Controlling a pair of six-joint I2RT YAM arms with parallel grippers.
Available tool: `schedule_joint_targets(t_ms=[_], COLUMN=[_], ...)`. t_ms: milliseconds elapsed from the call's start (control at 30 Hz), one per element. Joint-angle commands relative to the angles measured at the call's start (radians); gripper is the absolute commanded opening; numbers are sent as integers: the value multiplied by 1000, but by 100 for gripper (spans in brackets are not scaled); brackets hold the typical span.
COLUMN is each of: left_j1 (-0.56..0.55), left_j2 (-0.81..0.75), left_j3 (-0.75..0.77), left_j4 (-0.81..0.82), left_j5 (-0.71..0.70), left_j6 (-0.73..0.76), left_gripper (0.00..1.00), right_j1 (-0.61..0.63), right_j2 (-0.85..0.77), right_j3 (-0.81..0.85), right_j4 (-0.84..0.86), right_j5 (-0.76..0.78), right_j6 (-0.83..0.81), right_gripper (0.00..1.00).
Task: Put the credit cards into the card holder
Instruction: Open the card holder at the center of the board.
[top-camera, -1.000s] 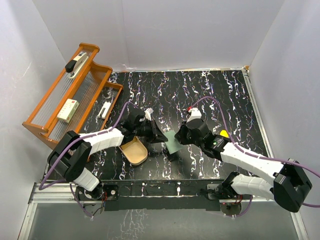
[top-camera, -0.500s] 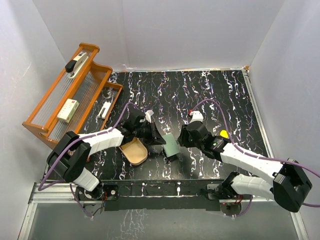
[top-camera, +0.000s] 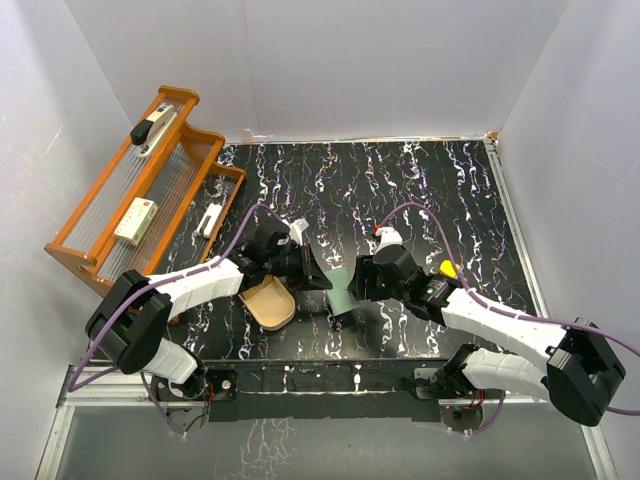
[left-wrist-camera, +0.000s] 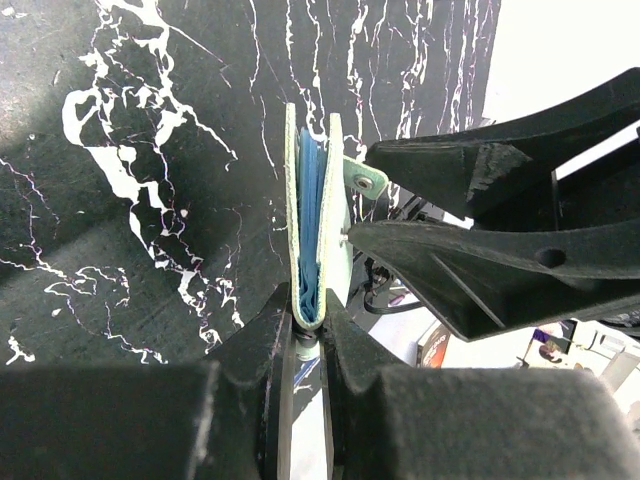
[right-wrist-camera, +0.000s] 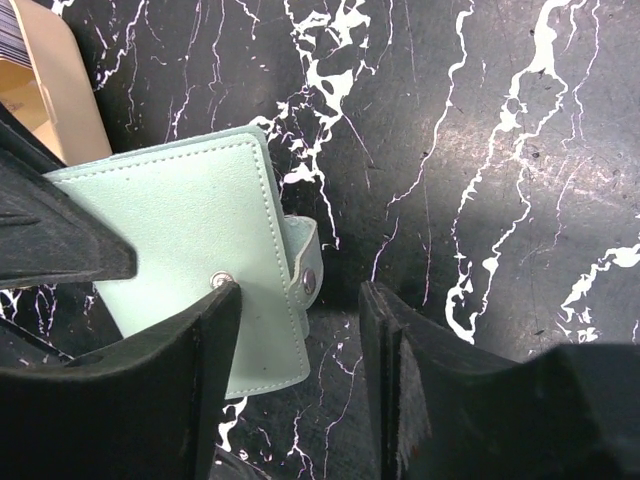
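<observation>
The card holder (top-camera: 343, 291) is a pale green folded wallet with a blue inside. My left gripper (top-camera: 318, 276) is shut on its folded edge and holds it on edge over the table. In the left wrist view the holder (left-wrist-camera: 337, 225) stands edge-on in my left gripper (left-wrist-camera: 306, 335). My right gripper (top-camera: 358, 284) is open beside it. In the right wrist view the holder's face (right-wrist-camera: 180, 230) and snap tab (right-wrist-camera: 306, 262) lie at my right gripper (right-wrist-camera: 300, 345), the tab between the jaws, unclamped. No credit card shows clearly.
A tan oval dish (top-camera: 270, 303) sits just left of the holder; it also shows in the right wrist view (right-wrist-camera: 55, 85). A wooden rack (top-camera: 150, 190) with a stapler and small items stands at the back left. White walls enclose the black marbled table (top-camera: 420, 190).
My right gripper has moved nearer, up against the card holder. My left gripper has shifted the holder slightly toward the near edge and still holds it.
</observation>
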Motion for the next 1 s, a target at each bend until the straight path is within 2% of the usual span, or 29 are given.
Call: schedule_joint_targets(t_ms=[0,167,400,567,600,900,967], left_j1=[-5,-5,-5,-5,-5,-5,-6], left_j2=[-56,-62,-61,-61,-58,16,39], left_j3=[12,6,5,10,11,-2,-5], left_j4=[-25,-42,-44,-59,-63,-7,9], left_j5=[44,53,72,72,69,61,60], left_j6=[29,44,47,60,64,36,31], left_gripper=[0,0,0,0,0,0,3], right_j1=[2,-10,-43,-53,-56,-77,-78], right_j2=[13,25,26,0,-12,-86,-91], right_j3=[1,-19,-61,-71,-75,-132,-136], right_j4=[65,107,184,175,171,139,120], right_j5=[16,37,-29,-29,-26,-42,-43], right_j6=[-32,-58,-82,-92,-93,-62,-49], right_gripper=[45,34,28,2,0,0,0])
